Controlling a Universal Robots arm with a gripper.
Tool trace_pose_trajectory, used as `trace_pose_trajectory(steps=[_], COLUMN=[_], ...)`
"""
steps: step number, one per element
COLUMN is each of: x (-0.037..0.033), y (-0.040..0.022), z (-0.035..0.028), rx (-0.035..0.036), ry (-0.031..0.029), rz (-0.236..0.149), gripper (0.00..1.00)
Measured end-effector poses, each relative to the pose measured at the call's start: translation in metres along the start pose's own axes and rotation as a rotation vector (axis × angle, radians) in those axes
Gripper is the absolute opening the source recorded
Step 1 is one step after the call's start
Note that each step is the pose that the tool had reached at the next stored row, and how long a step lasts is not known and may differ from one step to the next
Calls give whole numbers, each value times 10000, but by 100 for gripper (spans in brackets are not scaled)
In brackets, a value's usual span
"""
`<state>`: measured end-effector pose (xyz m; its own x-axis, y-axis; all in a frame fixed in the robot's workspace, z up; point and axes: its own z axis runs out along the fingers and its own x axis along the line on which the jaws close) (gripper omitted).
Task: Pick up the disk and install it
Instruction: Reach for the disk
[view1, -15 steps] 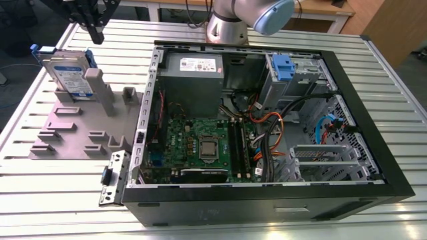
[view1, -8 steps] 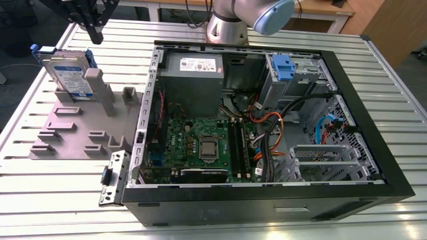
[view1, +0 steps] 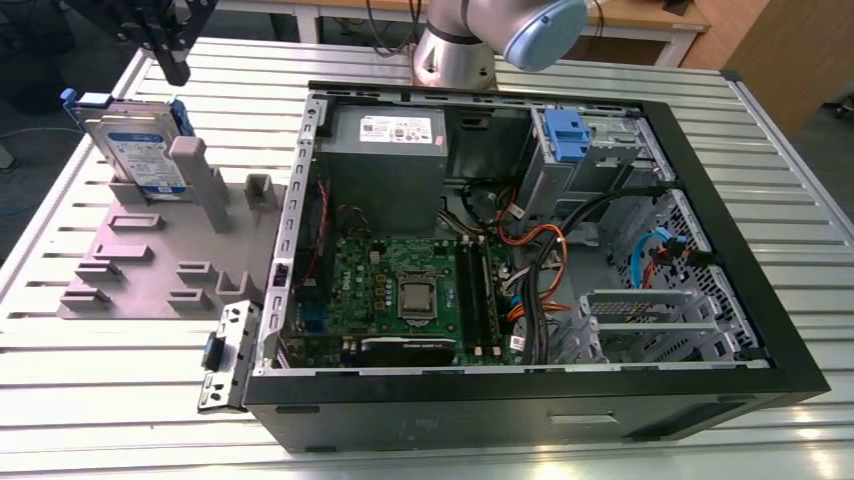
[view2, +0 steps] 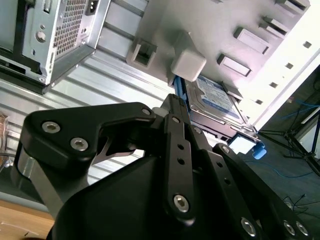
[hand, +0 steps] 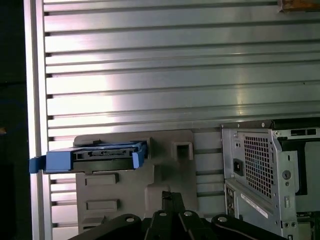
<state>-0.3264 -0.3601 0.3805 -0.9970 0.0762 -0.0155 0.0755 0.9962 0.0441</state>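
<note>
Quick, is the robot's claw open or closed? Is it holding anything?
Gripper: closed, holding nothing, close to the upright disk.

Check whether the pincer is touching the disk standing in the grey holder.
Apart. In the first wrist view the pincer sits over the grey holder, and a stretch of bare holder separates its tips from the disk.

The disk (view1: 140, 150), silver-grey with a white-and-blue label and a blue bracket, stands upright on edge at the far corner of the grey holder (view1: 160, 265), on the exterior view's left.
</note>
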Motion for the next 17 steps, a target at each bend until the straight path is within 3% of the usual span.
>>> trace_pose_trajectory(steps=[5,17], x=[66,87], y=[-5,-6], z=[6,6], rx=[-2,-2], ry=[0,0], rz=[0,1], gripper=[11,11])
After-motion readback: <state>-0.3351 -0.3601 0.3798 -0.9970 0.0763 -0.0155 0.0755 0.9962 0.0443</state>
